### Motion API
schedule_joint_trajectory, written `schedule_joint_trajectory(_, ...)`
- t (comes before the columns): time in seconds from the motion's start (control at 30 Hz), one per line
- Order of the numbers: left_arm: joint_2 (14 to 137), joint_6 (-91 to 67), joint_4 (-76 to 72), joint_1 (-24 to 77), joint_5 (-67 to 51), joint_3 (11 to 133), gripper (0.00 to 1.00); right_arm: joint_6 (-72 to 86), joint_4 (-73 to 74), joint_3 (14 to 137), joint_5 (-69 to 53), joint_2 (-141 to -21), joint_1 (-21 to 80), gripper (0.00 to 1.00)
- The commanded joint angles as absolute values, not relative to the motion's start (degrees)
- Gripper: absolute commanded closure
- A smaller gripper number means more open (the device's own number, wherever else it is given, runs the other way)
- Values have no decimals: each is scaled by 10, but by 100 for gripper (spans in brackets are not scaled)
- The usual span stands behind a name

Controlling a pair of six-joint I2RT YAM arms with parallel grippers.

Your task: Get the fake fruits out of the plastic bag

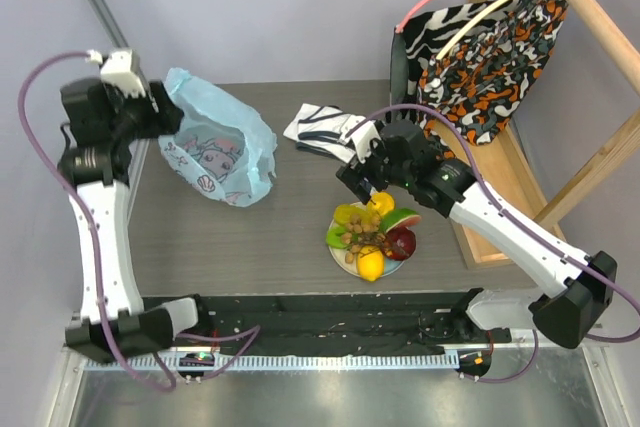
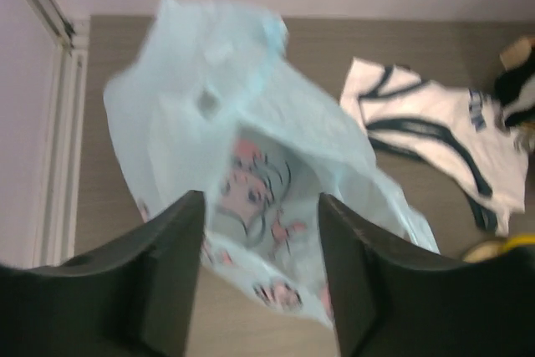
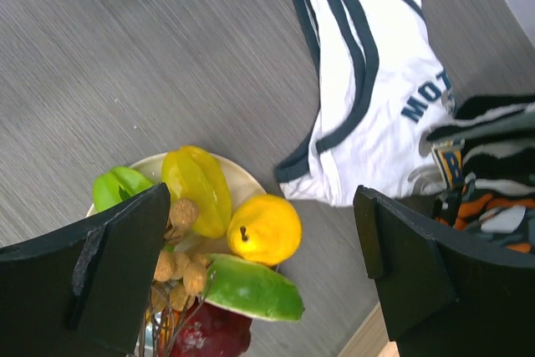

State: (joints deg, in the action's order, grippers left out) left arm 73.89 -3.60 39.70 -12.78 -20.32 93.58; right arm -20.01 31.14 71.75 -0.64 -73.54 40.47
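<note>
Left wrist view shows my left gripper (image 2: 259,205) spread before the crinkly translucent light-blue plastic bag (image 2: 251,123), which lies well left of the cream plate (image 1: 337,253). My right gripper (image 3: 261,194), also spread, hovers above that plate, where the glossy plastic fake fruits (image 1: 370,239) sit piled.

Thin, crinkly, translucent light-blue plastic bag (image 1: 215,152) w/ pink-white cartoon prints: crumpled and slack, just ahead of left gripper (image 2: 261,200), wider than its parted fingers. Small glossy fake fruits (image 3: 196,190) (yellow, green, red pcs, watermelon slice, brownish grapes): heaped together outside bag, directly under right gripper (image 3: 261,202).
</note>
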Motion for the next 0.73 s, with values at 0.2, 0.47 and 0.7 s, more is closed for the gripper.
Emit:
schedule_joint_trajectory(0.2,406,-28,513,-128,-193,658,0,-119,308,656,140,-671,406,0)
schedule_joint_trajectory(0.47,367,-11,523,-131,-150,581,0,-122,373,602,143,-628,407,0)
schedule_joint_trajectory(0.7,370,-30,490,-131,-162,550,0,-143,410,539,234,-565,406,0)
